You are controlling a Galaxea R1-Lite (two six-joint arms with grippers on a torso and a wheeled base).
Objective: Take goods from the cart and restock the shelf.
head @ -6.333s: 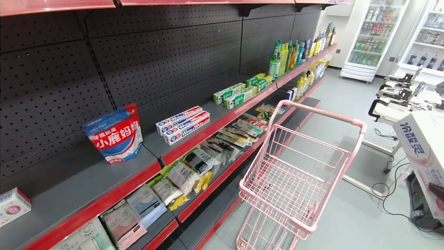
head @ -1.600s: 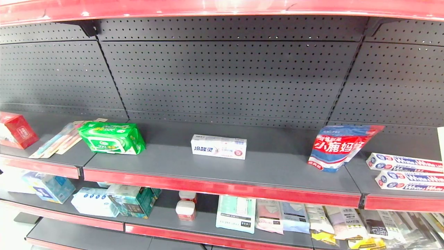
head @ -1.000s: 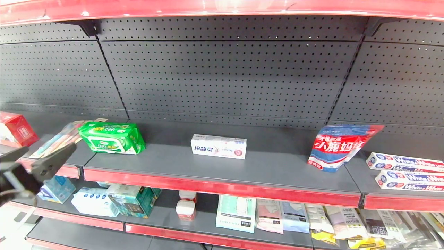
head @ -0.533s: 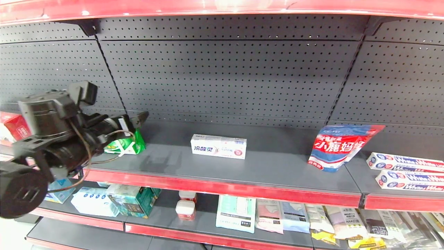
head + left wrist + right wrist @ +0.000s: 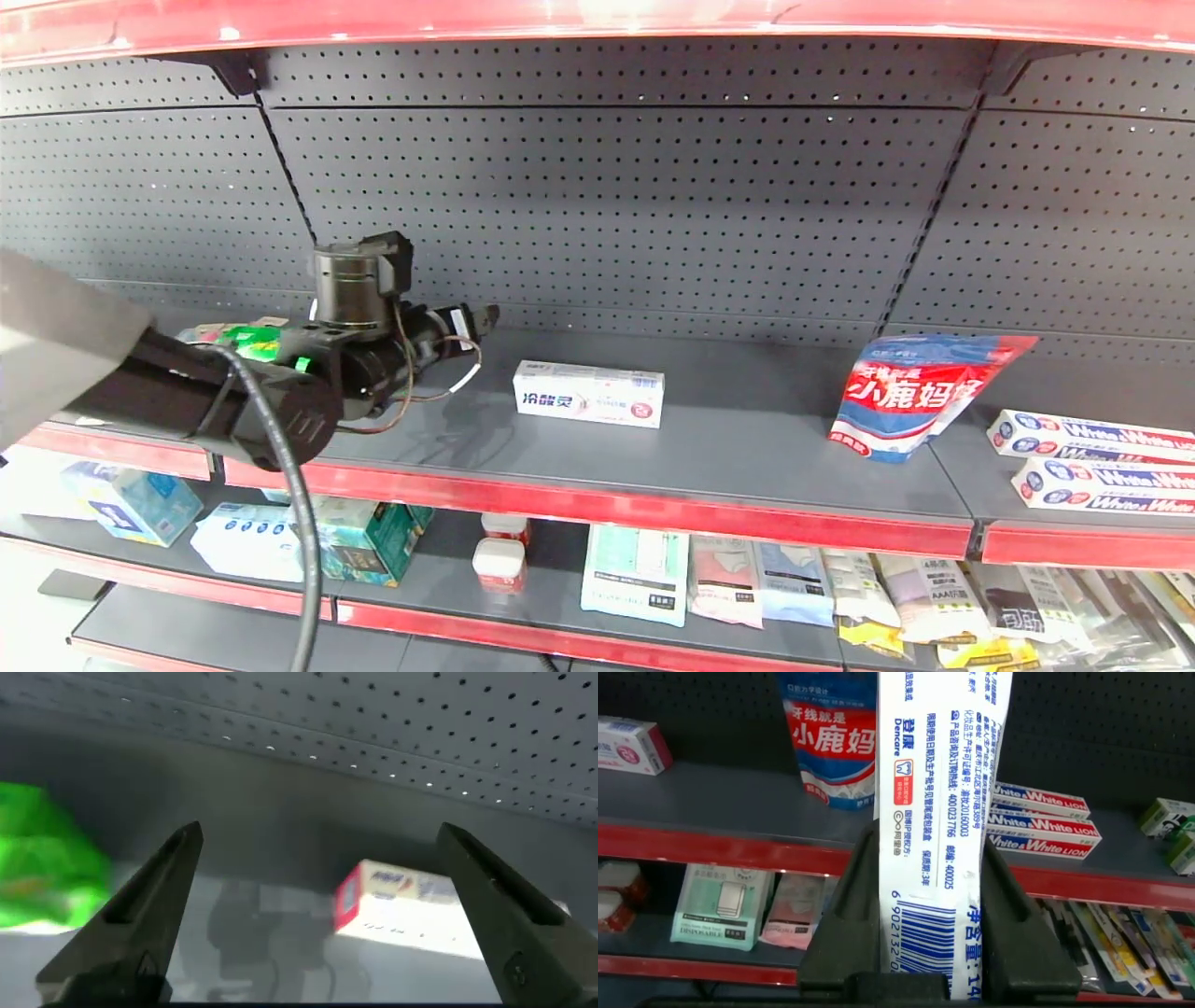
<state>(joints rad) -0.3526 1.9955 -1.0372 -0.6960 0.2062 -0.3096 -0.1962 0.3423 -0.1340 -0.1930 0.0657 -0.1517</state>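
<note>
At centre-left of the head frame the left hand [image 5: 476, 319] hovers over the grey shelf [image 5: 747, 448], fingers spread and empty, near a white toothpaste box [image 5: 588, 394] lying flat. The right hand [image 5: 929, 863] clamps a second box [image 5: 929, 756] in front of the shelf — I judge it light, stiff yet crushable cardboard, best held across the narrow sides. It is long, white, with a barcode.

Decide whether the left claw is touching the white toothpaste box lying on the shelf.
Apart. The head view shows a strip of bare shelf between the left claw and the white toothpaste box.
</note>
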